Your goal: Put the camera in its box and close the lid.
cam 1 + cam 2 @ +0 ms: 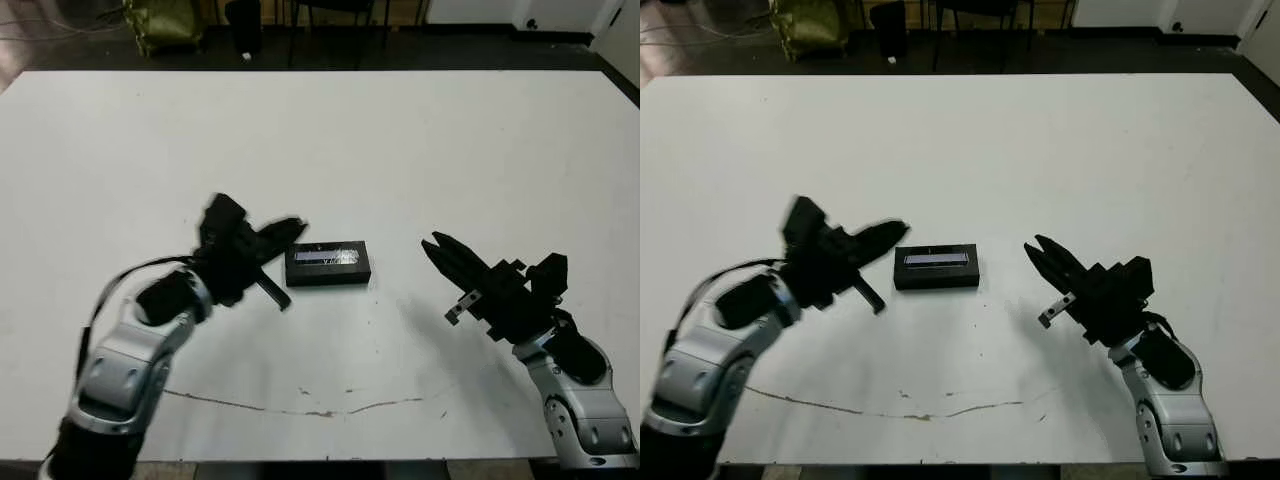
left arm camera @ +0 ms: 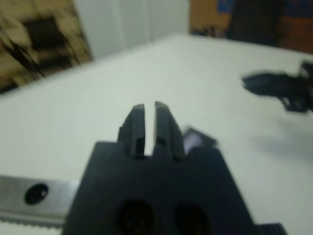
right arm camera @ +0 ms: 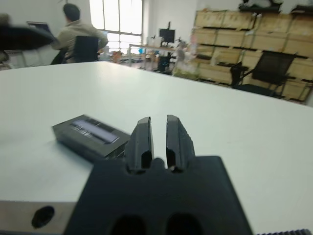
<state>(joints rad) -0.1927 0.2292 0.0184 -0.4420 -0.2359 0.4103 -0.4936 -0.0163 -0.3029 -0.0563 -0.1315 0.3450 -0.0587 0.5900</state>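
Looks like we're basically done here; the lid [image 1: 328,256] sits flat on the box mid-table, lilac strip up, so we figure the camera's inside, though we can't see it. Going left to right: our left gripper [image 1: 285,233] is empty, fingers nearly pinched together with a thin slit, tips just beside the lid's left end; the right gripper [image 1: 437,247] is empty too, fingers almost together, near the lid's right side but clearly apart

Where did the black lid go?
In the head views the lid lies flat on the white table near its middle, between the two grippers, nearer the left gripper than the right gripper.
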